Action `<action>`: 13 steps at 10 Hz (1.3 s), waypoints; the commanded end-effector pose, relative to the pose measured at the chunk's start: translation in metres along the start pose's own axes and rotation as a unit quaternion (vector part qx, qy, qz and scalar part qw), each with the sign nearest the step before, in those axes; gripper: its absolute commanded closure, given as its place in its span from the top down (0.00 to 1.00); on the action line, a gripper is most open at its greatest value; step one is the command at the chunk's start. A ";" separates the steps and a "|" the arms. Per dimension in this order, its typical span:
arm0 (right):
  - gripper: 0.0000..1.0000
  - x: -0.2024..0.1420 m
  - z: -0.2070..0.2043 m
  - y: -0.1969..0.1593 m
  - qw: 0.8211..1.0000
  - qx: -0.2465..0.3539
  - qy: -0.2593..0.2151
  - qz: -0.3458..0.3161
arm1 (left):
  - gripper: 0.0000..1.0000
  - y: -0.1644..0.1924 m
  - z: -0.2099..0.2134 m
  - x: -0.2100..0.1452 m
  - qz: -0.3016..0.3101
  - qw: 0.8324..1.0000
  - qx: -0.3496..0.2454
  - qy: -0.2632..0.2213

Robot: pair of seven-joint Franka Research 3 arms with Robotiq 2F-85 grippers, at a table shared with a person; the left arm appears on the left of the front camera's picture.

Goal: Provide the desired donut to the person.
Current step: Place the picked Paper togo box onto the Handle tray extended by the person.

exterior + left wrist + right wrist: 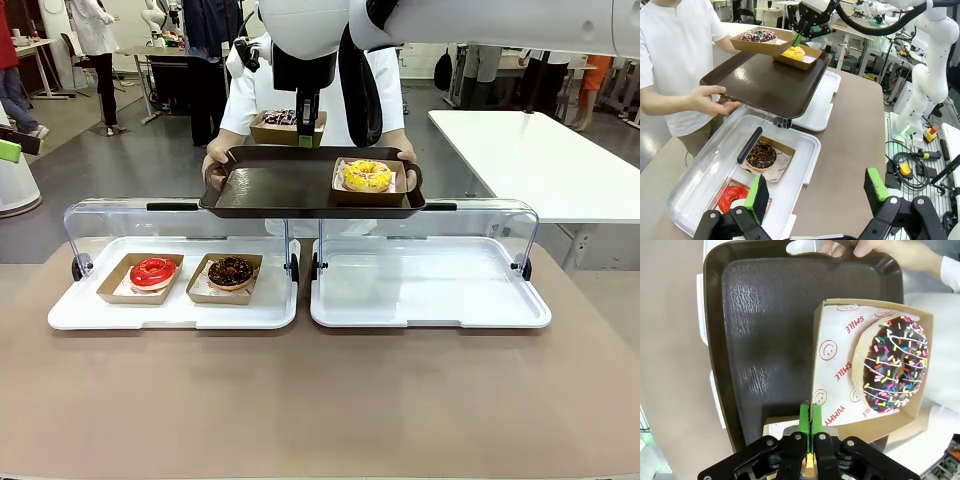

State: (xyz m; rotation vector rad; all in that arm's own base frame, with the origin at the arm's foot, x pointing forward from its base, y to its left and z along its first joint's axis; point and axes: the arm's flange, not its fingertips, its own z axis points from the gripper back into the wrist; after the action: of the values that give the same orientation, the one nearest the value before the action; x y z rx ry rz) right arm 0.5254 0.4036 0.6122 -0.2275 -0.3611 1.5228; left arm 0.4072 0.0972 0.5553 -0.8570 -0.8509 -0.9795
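Cardboard tray w/ sprinkled chocolate donut is pinched at its wall by right gripper, above dark brown plastic tray held by person. Left gripper is spread.

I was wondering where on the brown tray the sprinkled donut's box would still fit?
The brown tray is bare over its whole left part, between the person's hand on that rim and the yellow donut box. The right part is crowded: that box fills it, and the right gripper holds the sprinkled donut box above.
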 end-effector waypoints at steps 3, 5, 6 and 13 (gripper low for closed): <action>0.02 -0.001 0.002 -0.001 1.000 -0.001 0.001 -0.001 | 1.00 -0.002 0.001 0.001 0.002 1.000 -0.001 -0.005; 0.02 -0.001 0.000 0.000 1.000 0.000 0.000 -0.001 | 1.00 -0.002 0.001 0.001 0.002 1.000 -0.001 -0.005; 0.02 -0.007 0.006 0.008 1.000 -0.011 -0.020 0.002 | 1.00 -0.002 0.001 0.001 0.002 1.000 -0.001 -0.005; 0.02 0.007 -0.038 0.010 0.999 0.034 -0.026 -0.013 | 1.00 -0.002 0.001 0.001 0.002 1.000 -0.001 -0.005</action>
State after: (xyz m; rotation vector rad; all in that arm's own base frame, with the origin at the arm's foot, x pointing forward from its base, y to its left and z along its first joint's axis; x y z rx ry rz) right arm 0.5286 0.4106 0.5751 -0.1546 -0.3614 1.5228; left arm 0.4072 0.0973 0.5554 -0.8570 -0.8509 -0.9794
